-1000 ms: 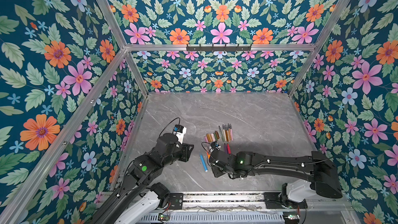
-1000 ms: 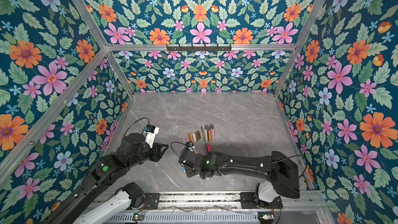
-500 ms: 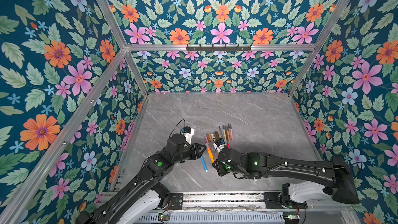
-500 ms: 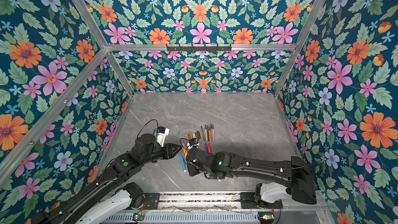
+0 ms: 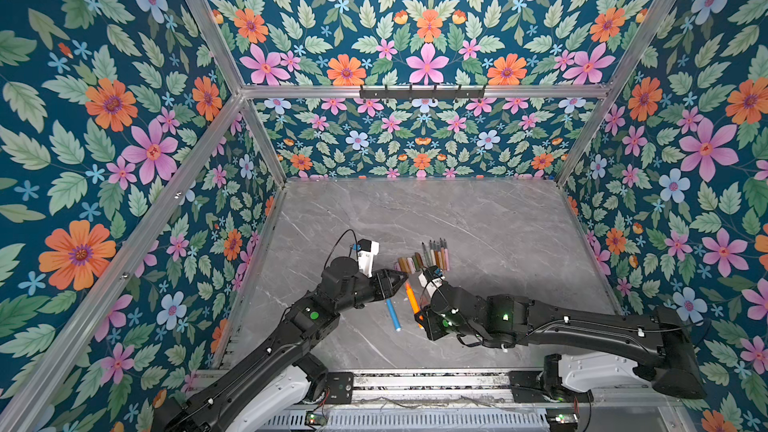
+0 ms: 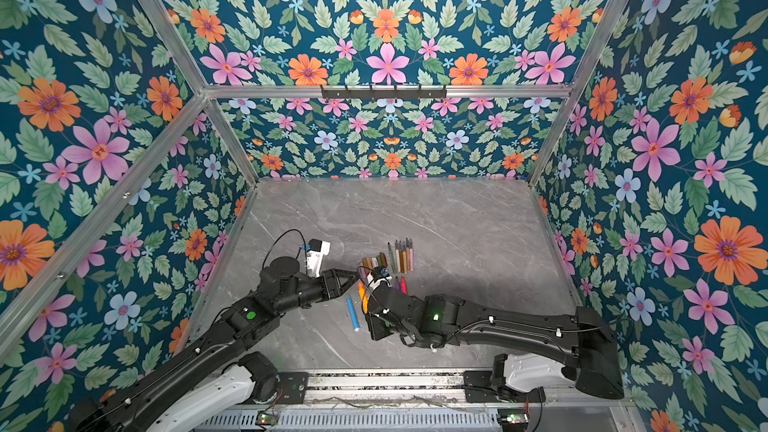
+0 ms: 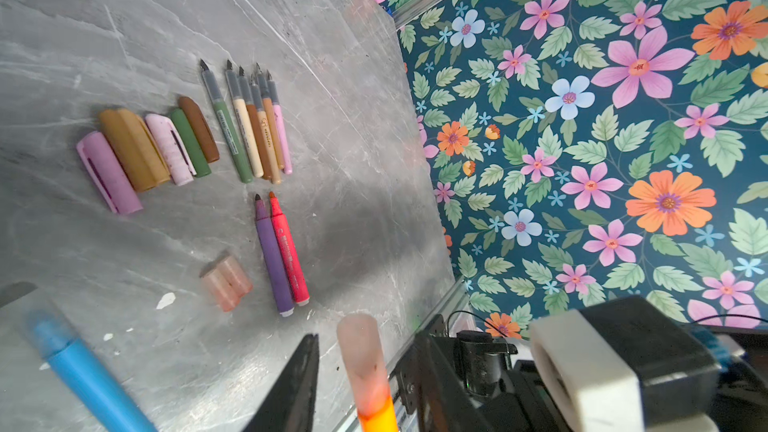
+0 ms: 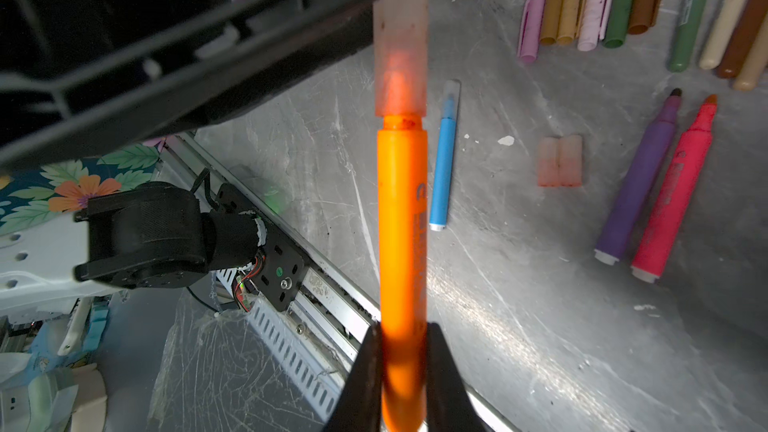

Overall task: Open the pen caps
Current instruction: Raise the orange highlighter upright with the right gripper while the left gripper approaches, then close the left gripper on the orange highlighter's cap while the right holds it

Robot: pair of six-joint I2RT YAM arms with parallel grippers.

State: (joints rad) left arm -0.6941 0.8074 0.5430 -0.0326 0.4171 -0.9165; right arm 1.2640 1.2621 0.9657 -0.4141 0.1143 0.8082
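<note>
Two arms meet near the front middle of the desk [image 5: 478,226]. Farthest left, my left claw [image 5: 404,278] reaches in with its jaws a little apart and the orange marker's cap between them. In the left wrist view one finger [image 7: 301,380] stands just beside the orange marker's cap [image 7: 360,361], with a narrow gap between them.

Next I see a blue marker [image 5: 393,314] lying on the desk, capped. Its long axis runs front to back and its capped end points toward the back wall.

Beside it is the orange marker [image 8: 402,222], held above the desk by my right claw [image 8: 403,328], which is clamped on the rear of the barrel. Its long axis runs from that claw toward the back wall, leaning slightly left in both top views. The translucent cap is on the far end.

Behind these, six loose caps [image 7: 133,147] lie side by side in a row, their long axes parallel and running front to back. Right of the row lie six thin pens [image 7: 249,127], uncapped, tips toward the back wall.

Two translucent reddish caps [image 7: 226,282] lie touching each other between the blue marker and a purple marker [image 7: 272,255]. A red marker [image 7: 289,251] lies against the purple one. Both are uncapped, with their tips toward the back wall.
</note>
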